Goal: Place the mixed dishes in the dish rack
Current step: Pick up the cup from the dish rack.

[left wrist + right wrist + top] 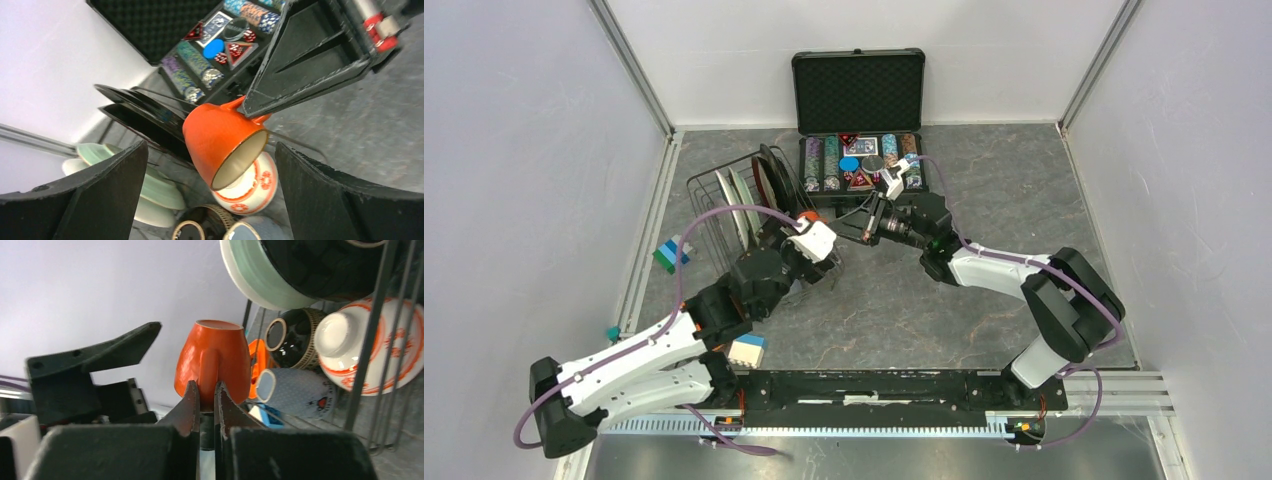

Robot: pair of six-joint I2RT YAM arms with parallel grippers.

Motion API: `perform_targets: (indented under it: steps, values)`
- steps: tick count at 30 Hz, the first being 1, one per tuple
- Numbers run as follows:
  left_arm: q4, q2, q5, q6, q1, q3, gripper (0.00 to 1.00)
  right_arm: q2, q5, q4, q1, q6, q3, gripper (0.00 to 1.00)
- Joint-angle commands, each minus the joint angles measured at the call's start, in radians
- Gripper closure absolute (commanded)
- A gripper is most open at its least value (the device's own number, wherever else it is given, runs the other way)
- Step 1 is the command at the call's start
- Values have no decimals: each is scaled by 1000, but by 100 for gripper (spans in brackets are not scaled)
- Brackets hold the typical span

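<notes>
Right tool [206, 387] pinching orange cup [227, 352] by handle, left tool [210, 147] spread wide around it

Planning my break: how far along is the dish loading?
Mostly done: plates, a red-patterned bowl and small cups already sit in the dish rack. In hand: the right gripper pinches the handle of the orange cup, the left gripper open around it. Left: racking that cup; no other loose dishes show.

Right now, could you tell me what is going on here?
The right claw is shut on the handle of the orange cup, holding it tilted by the dish rack. The left claw stands wide open around the cup, not gripping it. Plates, a red-patterned bowl and other cups sit in the rack.
</notes>
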Motion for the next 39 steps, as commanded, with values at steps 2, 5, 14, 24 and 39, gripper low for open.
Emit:
perform_targets:
  steps: [2,5,14,24,39]
  values:
    - [-292,-21,261,-319,126,181,0,-60,56,-67,-11,-272,90,100]
    - [-386,-5,603,-411,354,238,0,-86,72,-124,-24,-407,90,100]
    - [-513,185,1354,-485,710,391,0,-180,-213,-276,-36,-910,101,100]
    - [-654,252,1644,-384,779,452,0,-201,-552,-199,-54,-915,112,100]
    - [-726,279,1656,-361,728,504,0,-22,-714,897,-58,-58,91,100]
